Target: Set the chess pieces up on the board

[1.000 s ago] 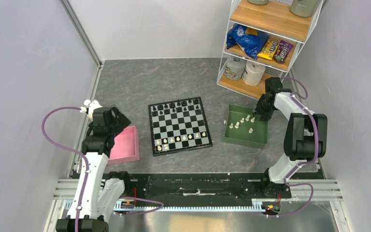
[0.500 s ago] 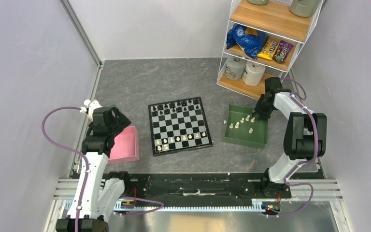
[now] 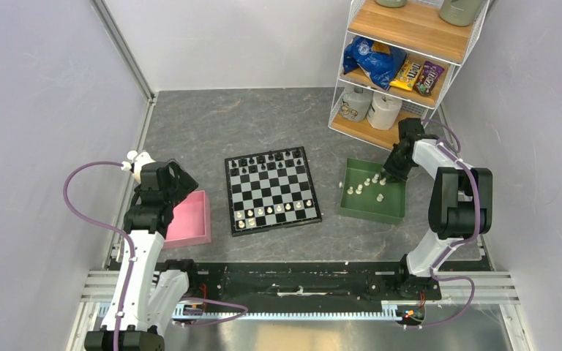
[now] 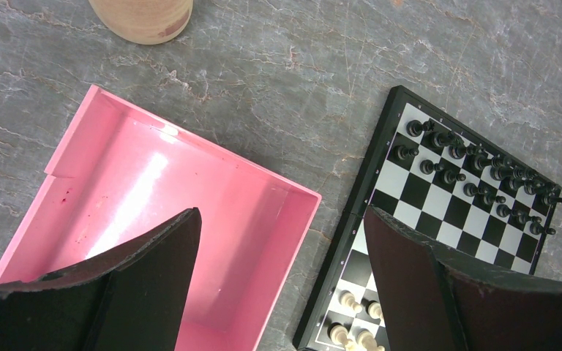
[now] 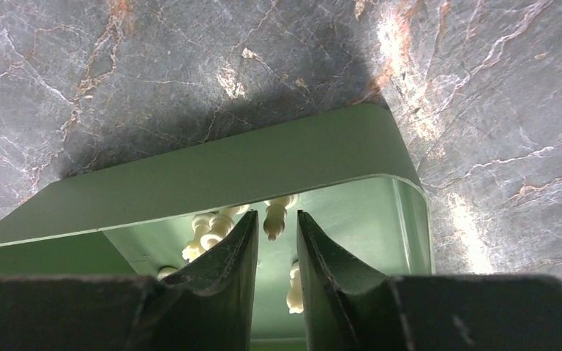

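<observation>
Cream chess pieces (image 3: pixel 366 184) lie in the green tray (image 3: pixel 369 208), just right of the board (image 3: pixel 272 190).

The board sits mid-bench, with black pieces (image 3: pixel 267 161) on its far 2 rows and cream ones on the near 2, the nearest row only part filled. The right gripper (image 3: pixel 386 175) reaches into the tray's far right corner, its fingers (image 5: pixel 227 256) narrowed around 1 cream piece (image 5: pixel 274 219); I cannot tell whether they pinch it. A good pick would centre that piece, grip it below the head and lift straight up, clear of its neighbours and the tray wall. The left gripper (image 4: pixel 279 219) hangs over the pink tray (image 4: pixel 154 183), fingers spread wide and holding nothing. The bench (image 3: pixel 212 124) is grey marbled stone, with a snack shelf (image 3: pixel 395 73) at the far right and pale walls around.
</observation>
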Motion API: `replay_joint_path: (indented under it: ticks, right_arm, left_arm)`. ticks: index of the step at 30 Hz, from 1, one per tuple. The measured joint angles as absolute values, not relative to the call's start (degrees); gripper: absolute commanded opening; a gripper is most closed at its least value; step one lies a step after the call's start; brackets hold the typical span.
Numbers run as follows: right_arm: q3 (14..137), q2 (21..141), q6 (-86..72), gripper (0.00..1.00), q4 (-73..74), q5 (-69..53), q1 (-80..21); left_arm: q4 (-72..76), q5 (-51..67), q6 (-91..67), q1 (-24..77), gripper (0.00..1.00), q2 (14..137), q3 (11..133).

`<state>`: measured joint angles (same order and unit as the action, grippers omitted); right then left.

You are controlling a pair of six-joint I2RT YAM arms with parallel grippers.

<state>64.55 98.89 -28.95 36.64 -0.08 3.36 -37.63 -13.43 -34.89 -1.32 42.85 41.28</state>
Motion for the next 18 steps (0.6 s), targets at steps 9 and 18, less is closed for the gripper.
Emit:
replay_joint_path:
  ticks: [9, 18]
  right_arm:
    - [64.58, 99.50, -28.91, 0.22, 36.67, -0.16, 2.90]
    - [64.55, 99.18, -28.38, 0.20, 37.12, 0.97, 1.91]
  left_arm:
    - [-37.60, -13.43, -34.92, -1.32, 0.89, 42.85, 41.28]
    - [-37.60, -13.37, -34.89, -1.32, 0.89, 43.20, 41.28]
